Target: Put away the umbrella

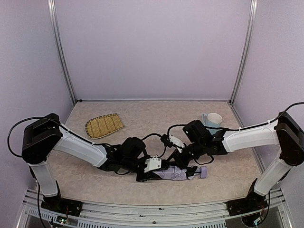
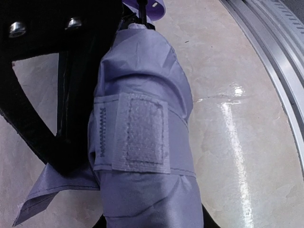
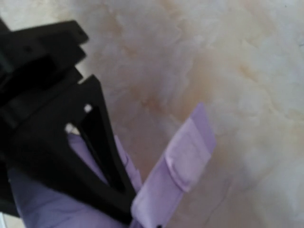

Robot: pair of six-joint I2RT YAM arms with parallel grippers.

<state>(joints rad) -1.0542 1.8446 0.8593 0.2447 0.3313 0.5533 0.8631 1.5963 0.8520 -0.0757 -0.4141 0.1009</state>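
Note:
The umbrella (image 1: 175, 174) lies folded on the table near the front, its lavender handle (image 1: 203, 172) pointing right. My left gripper (image 1: 153, 172) is shut on the canopy end. In the left wrist view the bundle (image 2: 142, 76) runs up the frame between my jaws (image 2: 154, 221), with its closing strap and velcro patch (image 2: 142, 135) wrapped across it. My right gripper (image 1: 186, 166) reaches in from the handle side, and its black finger (image 2: 52, 128) presses beside the bundle. In the right wrist view it (image 3: 130, 213) pinches the lavender strap end (image 3: 185, 161), which sticks out past the fingertip.
A woven straw tray (image 1: 104, 125) lies at the back left. A light blue cup (image 1: 212, 119) stands at the back right. The metal rail of the table's front edge (image 2: 280, 71) runs close to the umbrella. Walls enclose three sides.

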